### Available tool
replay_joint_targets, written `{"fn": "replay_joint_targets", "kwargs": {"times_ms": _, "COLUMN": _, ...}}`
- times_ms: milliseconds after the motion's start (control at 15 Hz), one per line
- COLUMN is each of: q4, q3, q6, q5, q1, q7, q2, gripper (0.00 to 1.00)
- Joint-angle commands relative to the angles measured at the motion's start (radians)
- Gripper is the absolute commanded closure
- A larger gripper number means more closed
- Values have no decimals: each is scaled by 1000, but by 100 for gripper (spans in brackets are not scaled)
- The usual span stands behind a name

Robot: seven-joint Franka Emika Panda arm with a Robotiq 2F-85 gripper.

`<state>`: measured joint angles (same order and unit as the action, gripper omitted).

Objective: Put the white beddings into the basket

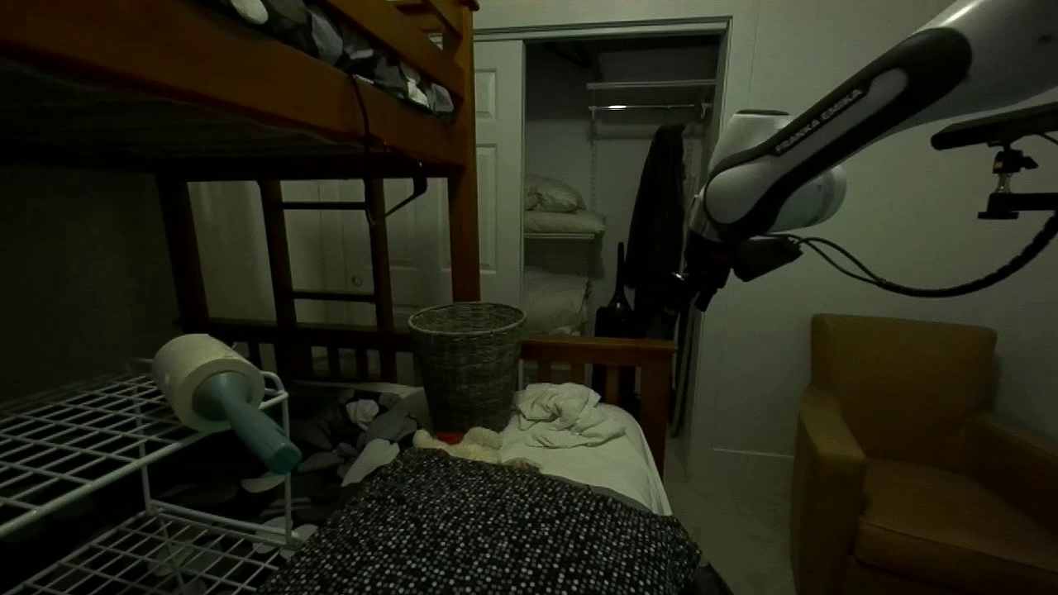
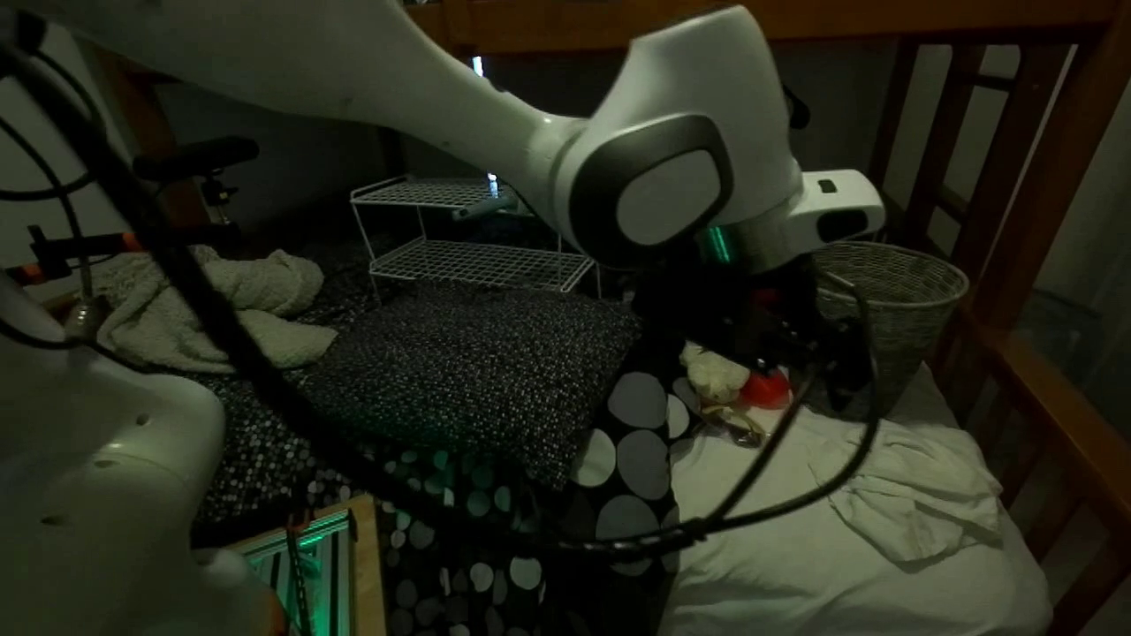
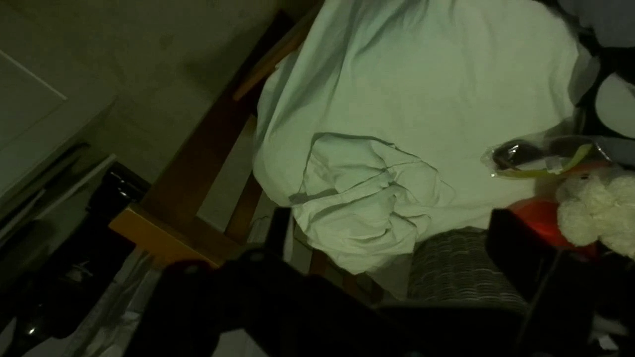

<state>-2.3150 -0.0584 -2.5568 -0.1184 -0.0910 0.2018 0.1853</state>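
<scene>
The wicker basket (image 1: 467,368) is seen upright near the wooden footboard (image 1: 599,351); only the upper part of its inner wall is shown, so it cannot be told what is kept at its bottom. On top of the white wire rack (image 2: 482,265) a pale roll (image 1: 194,372) is laid, and its blue-green handle (image 1: 256,430) is pointed out past the edge. In the closet (image 1: 562,149), pale things like pillows (image 1: 555,196) are stacked on a shelf (image 1: 562,236). In a clear packet (image 3: 548,154), dark and yellow things (image 3: 518,152) are enclosed, but they are hard to name. The white bedding (image 3: 367,193) is placed on the white sheet (image 3: 446,84) in a crumpled heap, just beside the basket and outside of it; whether the basket is touched by it cannot be told. The gripper (image 3: 391,220) is held higher than this heap and apart from it; in the wrist view its two fingers (image 3: 508,243) are seen spread wide, and the heap is framed between and beyond the tips. In an exterior view, part of the basket is covered by the dark gripper and by a looped cable (image 2: 627,549), and there the fingers can hardly be distinguished from the shadow. In the wrist view, the basket is mostly blocked by the black gripper body, a red thing (image 3: 538,220) is partly hidden behind a finger, and a fluffy pale thing (image 3: 603,213) is cut off by the right edge
</scene>
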Motion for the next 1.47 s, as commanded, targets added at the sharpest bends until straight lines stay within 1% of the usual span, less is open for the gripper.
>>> {"fn": "replay_joint_targets", "kwargs": {"times_ms": 0, "q4": 47, "q3": -17, "q6": 4, "q5": 11, "q1": 10, "q7": 28, "q2": -62, "gripper": 0}}
{"fn": "replay_joint_targets", "kwargs": {"times_ms": 133, "q4": 125, "q3": -20, "q6": 2, "q5": 25, "q1": 6, "q7": 57, "q2": -168, "gripper": 0}}
{"fn": "replay_joint_targets", "kwargs": {"times_ms": 200, "q4": 148, "q3": -19, "q6": 2, "q5": 27, "q1": 6, "q7": 59, "q2": -197, "gripper": 0}}
{"fn": "replay_joint_targets", "kwargs": {"times_ms": 667, "q4": 169, "q3": -18, "q6": 4, "q5": 27, "q1": 9, "q7": 59, "q2": -207, "gripper": 0}}
{"fn": "replay_joint_targets", "kwargs": {"times_ms": 733, "q4": 230, "q3": -21, "q6": 84, "q5": 9, "q1": 9, "q7": -8, "q2": -250, "gripper": 0}}
{"fn": "replay_joint_targets", "kwargs": {"times_ms": 800, "q4": 313, "q3": -22, "q6": 153, "q5": -1, "q1": 8, "q7": -42, "q2": -325, "gripper": 0}}
{"fn": "replay_joint_targets", "kwargs": {"times_ms": 867, "q4": 397, "q3": -17, "q6": 181, "q5": 66, "q1": 7, "q7": 4, "q2": -408, "gripper": 0}}
{"fn": "replay_joint_targets", "kwargs": {"times_ms": 933, "q4": 440, "q3": -20, "q6": 234, "q5": 33, "q1": 7, "q7": -42, "q2": -438, "gripper": 0}}
{"fn": "replay_joint_targets", "kwargs": {"times_ms": 1000, "q4": 497, "q3": -12, "q6": 271, "q5": 73, "q1": 1, "q7": 13, "q2": -482, "gripper": 0}}
{"fn": "replay_joint_targets", "kwargs": {"times_ms": 1067, "q4": 555, "q3": -17, "q6": 329, "q5": 38, "q1": 3, "q7": -14, "q2": -530, "gripper": 0}}
{"fn": "replay_joint_targets", "kwargs": {"times_ms": 1133, "q4": 616, "q3": -16, "q6": 365, "q5": 36, "q1": -1, "q7": 1, "q2": -582, "gripper": 0}}
{"fn": "replay_joint_targets", "kwargs": {"times_ms": 1200, "q4": 677, "q3": -17, "q6": 382, "q5": 19, "q1": -2, "q7": 11, "q2": -630, "gripper": 0}}
{"fn": "replay_joint_targets", "kwargs": {"times_ms": 1400, "q4": 853, "q3": -27, "q6": 341, "q5": -41, "q1": 4, "q7": 3, "q2": -784, "gripper": 0}}
